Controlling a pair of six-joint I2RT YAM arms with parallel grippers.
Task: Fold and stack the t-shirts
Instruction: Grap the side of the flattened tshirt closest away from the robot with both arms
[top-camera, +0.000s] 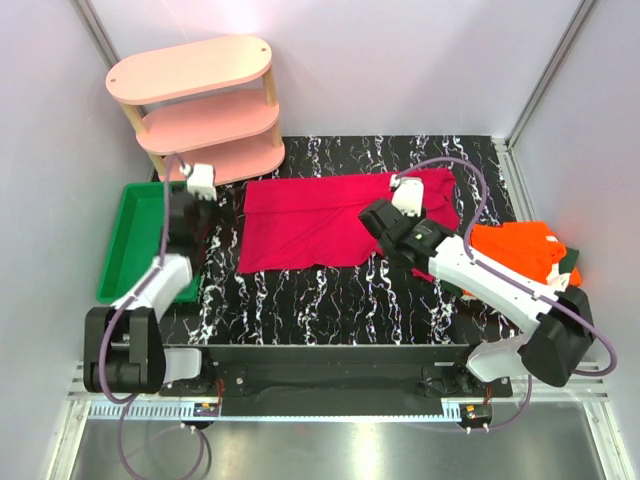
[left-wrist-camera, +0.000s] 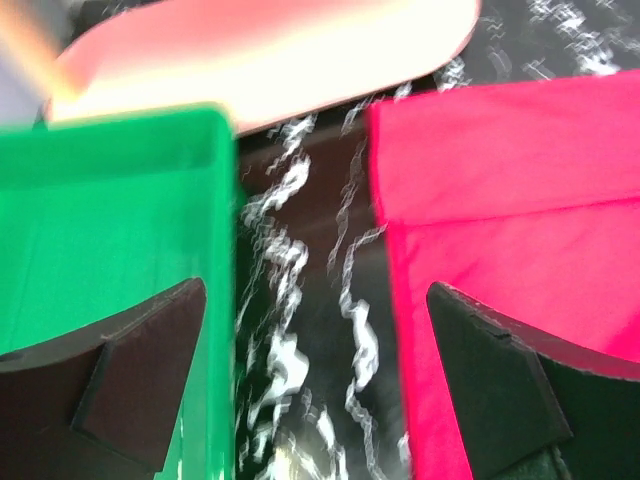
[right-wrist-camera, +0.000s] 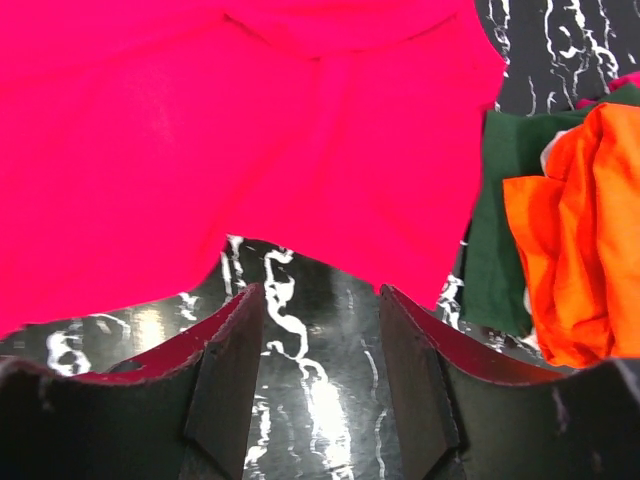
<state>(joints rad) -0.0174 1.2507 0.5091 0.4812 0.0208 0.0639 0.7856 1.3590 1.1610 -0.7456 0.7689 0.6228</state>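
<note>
Three light, limp t-shirts, crimson shirt (top-camera: 310, 225) spread flat at centre, orange shirt (top-camera: 515, 250) and dark green shirt (right-wrist-camera: 490, 250) heaped at 3 o'clock, probably best pinched at hem corners; left gripper (left-wrist-camera: 312, 300) gapes wide, right gripper (right-wrist-camera: 320, 295) narrower, both empty.

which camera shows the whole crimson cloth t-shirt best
Top external: the crimson cloth t-shirt lies spread out, nearly all visible. Left wrist shows only its left edge; right wrist only its right part.
</note>
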